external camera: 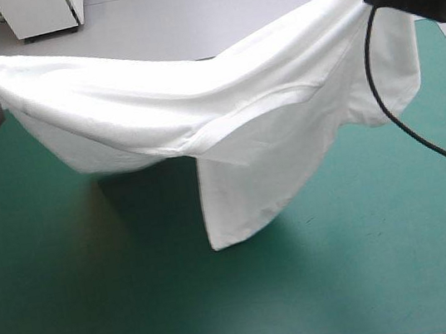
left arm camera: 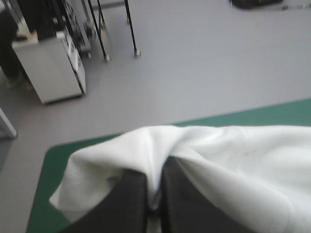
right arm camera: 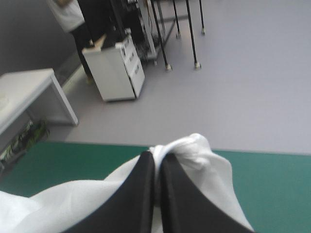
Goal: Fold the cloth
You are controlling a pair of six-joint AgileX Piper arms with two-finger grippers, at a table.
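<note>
I've got the T-shirt (external camera: 197, 104) up off the table (external camera: 78, 323), slung like a hammock between both arms. Left gripper (left arm camera: 155, 172): the black fingers are pinched almost together on a fold of white cloth, out by the table's left edge toward the far corner. Right gripper (right arm camera: 154, 156): same story, the fingers all but touching with a knot of fabric squeezed at the tips, up near the far right corner. The shirt spans the table's far half and sags in the middle. One panel hangs lowest toward the centre, and from the high view I can't tell whether its bottom edge brushes the teal-green cover or hangs just clear.

Handling, as I judge it: light, soft and completely limp. It drapes and creases wherever it isn't held, so it won't keep a shape by itself, and a thin pinch could slip if I pull the span too tight. It doesn't look fragile. The best holds look like the outer corners or seams, where the cloth is doubled, which is about where I have it now.

Writing: none I can read. No print, logo or tag shows on the white cloth in any view.
</note>
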